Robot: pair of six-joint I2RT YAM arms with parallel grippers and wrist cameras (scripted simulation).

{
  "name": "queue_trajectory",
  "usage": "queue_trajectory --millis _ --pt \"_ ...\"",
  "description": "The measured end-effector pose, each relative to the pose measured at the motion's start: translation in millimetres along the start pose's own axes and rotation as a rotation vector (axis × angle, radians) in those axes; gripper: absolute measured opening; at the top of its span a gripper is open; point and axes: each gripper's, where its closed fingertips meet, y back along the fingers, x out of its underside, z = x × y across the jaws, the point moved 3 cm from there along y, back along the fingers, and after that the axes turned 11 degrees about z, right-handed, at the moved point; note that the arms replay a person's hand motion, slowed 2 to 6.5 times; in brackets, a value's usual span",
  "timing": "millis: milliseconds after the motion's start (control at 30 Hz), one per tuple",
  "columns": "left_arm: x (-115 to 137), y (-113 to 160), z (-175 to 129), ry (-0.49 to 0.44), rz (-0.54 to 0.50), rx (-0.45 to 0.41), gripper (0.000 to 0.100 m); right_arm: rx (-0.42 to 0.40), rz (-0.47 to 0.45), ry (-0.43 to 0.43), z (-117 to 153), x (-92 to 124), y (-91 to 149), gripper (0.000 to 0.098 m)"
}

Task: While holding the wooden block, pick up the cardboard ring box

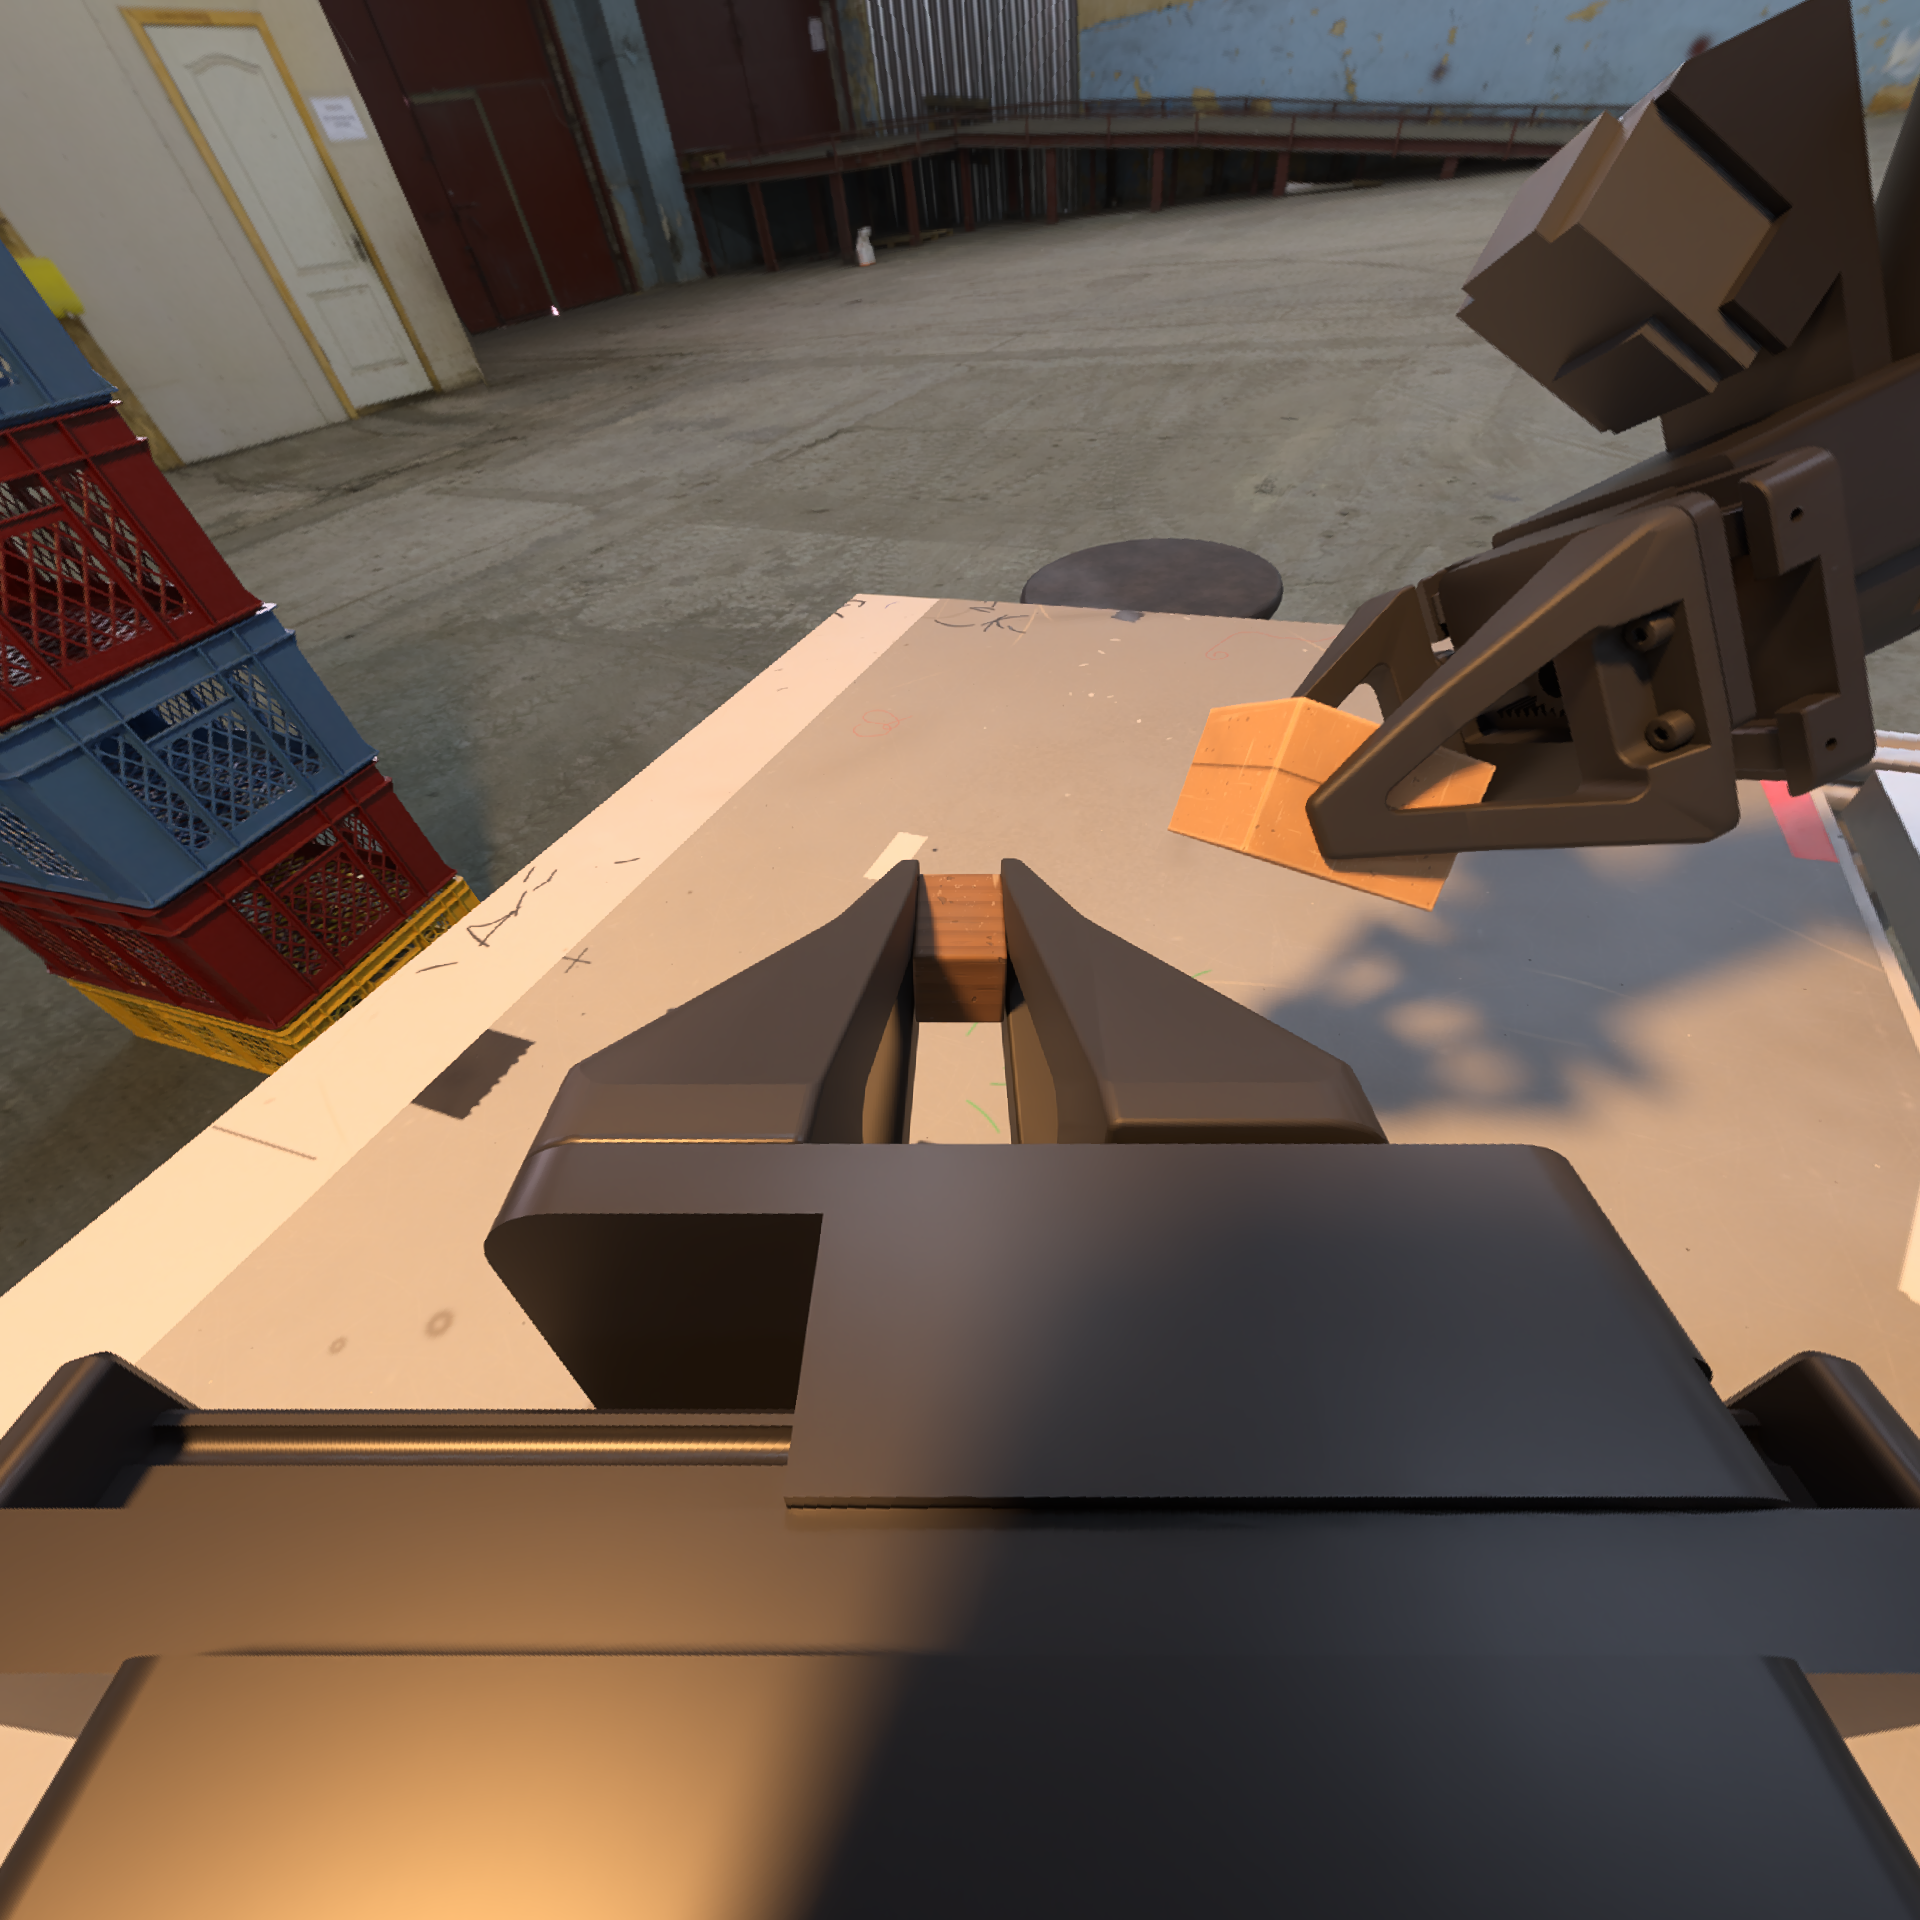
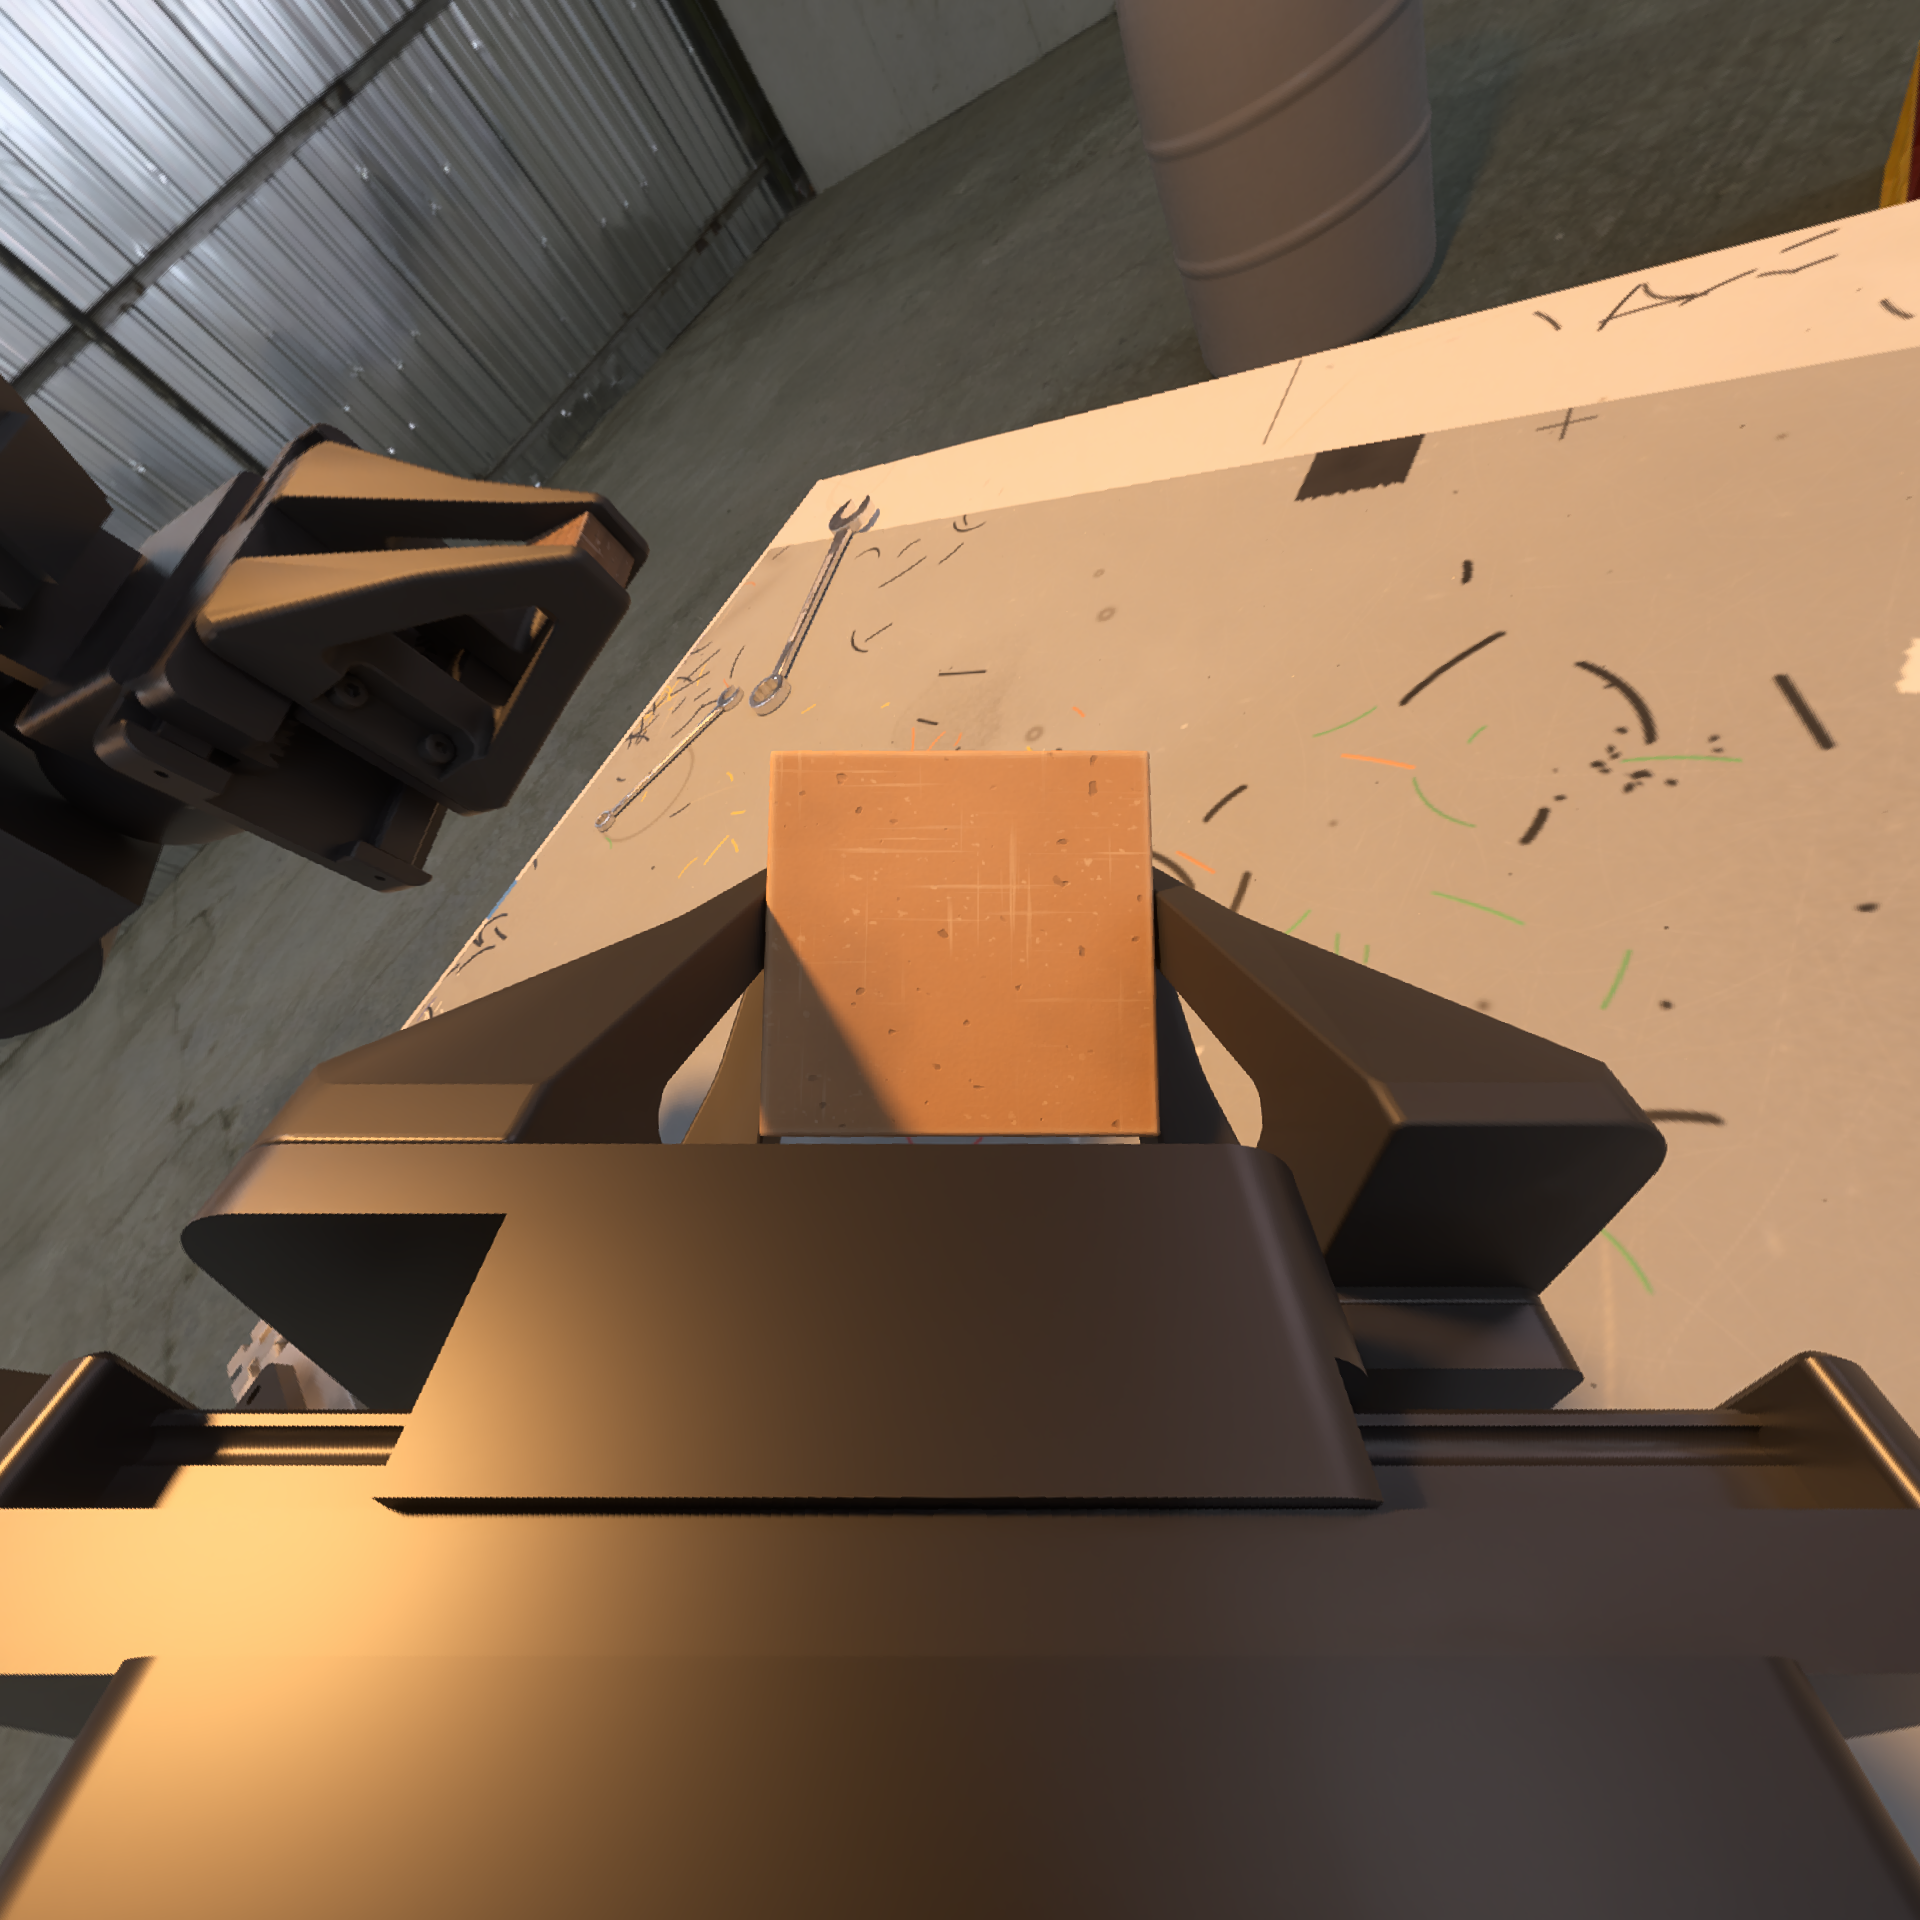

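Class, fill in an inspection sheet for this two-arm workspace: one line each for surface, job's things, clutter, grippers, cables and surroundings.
Surface: pale scuffed worktable, marked with pen strokes and dark tape patches.
Job's things: small brown wooden block clamped between the left gripper's fingers; orange-tan square cardboard ring box gripped by the right gripper, lifted and tilted in the left wrist view.
Clutter: two silver wrenches near the table's edge.
Grippers: left gripper shut on the block; right gripper shut on the box.
Cables: nothing seen.
Surroundings: stacked red, blue and yellow plastic crates, white door, grey drum, corrugated metal wall, concrete floor.
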Motion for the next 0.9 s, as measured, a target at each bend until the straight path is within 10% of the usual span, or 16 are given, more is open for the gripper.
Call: queue_trajectory --millis 900 --pt "-14.4 6.5 1.0 0.027 -0.096 -0.024 0.013 0.180 -0.013 0.178 -4.3 -52.9 21.9 0.0501"
